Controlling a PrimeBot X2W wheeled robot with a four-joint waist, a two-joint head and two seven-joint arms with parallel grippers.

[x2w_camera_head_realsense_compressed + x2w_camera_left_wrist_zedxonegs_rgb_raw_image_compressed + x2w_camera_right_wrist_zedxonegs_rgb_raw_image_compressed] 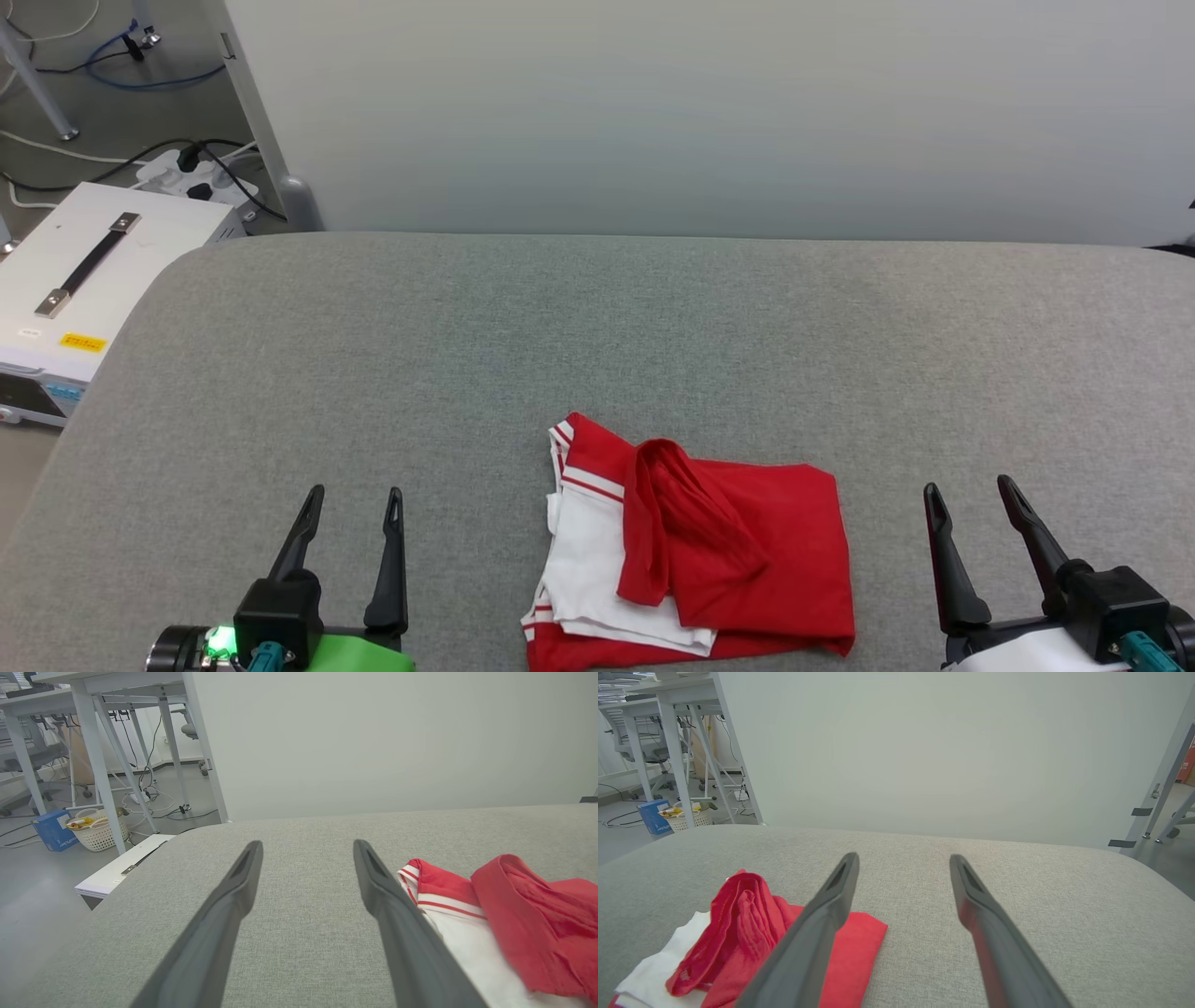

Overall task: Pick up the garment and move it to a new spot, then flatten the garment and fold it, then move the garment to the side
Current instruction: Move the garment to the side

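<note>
We've got the jersey T-shirt point(728, 551) lying bunched in layers on the grey surface point(597, 327). Our left end effector point(357, 492) is off to the shirt's left and our right end effector point(966, 483) is near its right side, both spread wide and empty. The danger, we reckon, is pinching only the loose red fold on top, so the shirt peels open, trails, and slides over the surface edge closest to it.

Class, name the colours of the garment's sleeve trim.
The garment's trim is red-white striped; left wrist view.
</note>
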